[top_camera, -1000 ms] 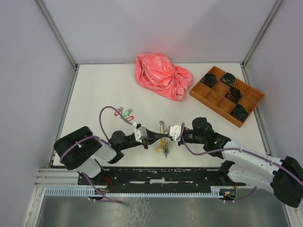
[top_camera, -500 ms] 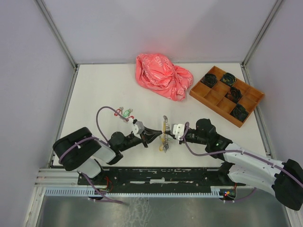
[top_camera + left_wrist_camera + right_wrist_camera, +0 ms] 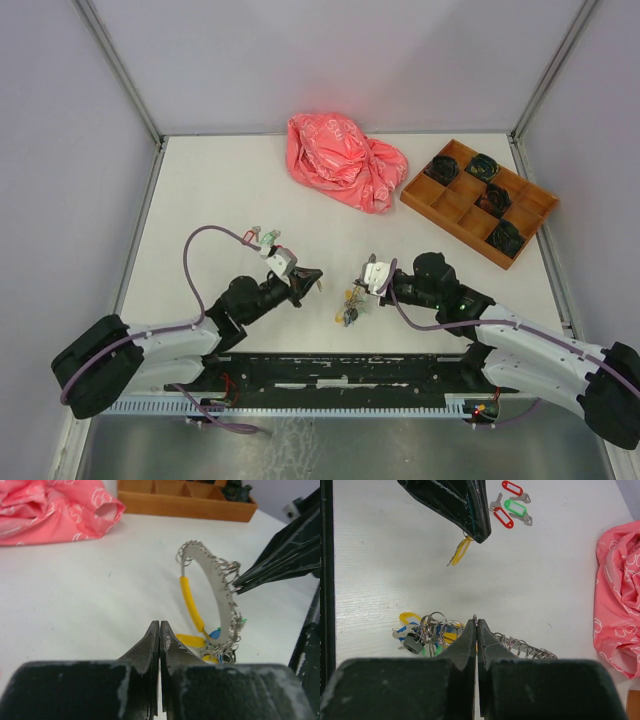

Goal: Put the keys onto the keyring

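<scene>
**Two robot arms at a white table, the right one holding a large keyring on edge**

On the left part of the table, a few loose keys with red and green tags lie flat, well apart from the ring.

Just right of them, the left gripper points toward the middle with its jaws pressed together. It does not touch the ring. In the right wrist view a yellow-tagged key sits right at its tip. The tip is pinching it.

Next comes the keyring, near the front middle of the table. It is a thin silver hoop held up on edge, with a yellow sleeve along one side and many small loops strung round it. A bunch of keys with blue, yellow and green tags hangs at its low end and is clear of the table.

The right gripper reaches in from the right, clenched on the ring's wire.

Farther back lies a crumpled pink plastic bag. At the far right sits a wooden tray with compartments, several of them holding dark objects.
</scene>
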Available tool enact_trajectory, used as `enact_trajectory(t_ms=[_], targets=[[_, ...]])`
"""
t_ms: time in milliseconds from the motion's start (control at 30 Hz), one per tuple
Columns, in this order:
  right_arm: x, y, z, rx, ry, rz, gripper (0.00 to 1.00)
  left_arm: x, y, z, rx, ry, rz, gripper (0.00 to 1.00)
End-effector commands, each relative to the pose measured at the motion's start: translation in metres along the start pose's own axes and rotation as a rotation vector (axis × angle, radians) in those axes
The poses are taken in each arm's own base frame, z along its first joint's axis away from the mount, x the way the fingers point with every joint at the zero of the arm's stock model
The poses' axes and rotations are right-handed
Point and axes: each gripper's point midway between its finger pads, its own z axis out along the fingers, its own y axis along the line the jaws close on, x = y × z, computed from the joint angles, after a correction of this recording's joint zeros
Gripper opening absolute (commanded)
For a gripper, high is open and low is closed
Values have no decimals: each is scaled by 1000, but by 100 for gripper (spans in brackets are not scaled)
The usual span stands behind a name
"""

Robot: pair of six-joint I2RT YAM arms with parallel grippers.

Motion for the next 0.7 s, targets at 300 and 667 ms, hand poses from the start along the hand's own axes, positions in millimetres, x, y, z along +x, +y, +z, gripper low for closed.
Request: enact_trajectory(t_ms=[300,667], targets=[[-29,-18,0,50,-71,-21,1,62,50,-22,-263,305,61,3],[-26,-17,1,44,-61,-28,0,51,64,4,-266,124,206,3]])
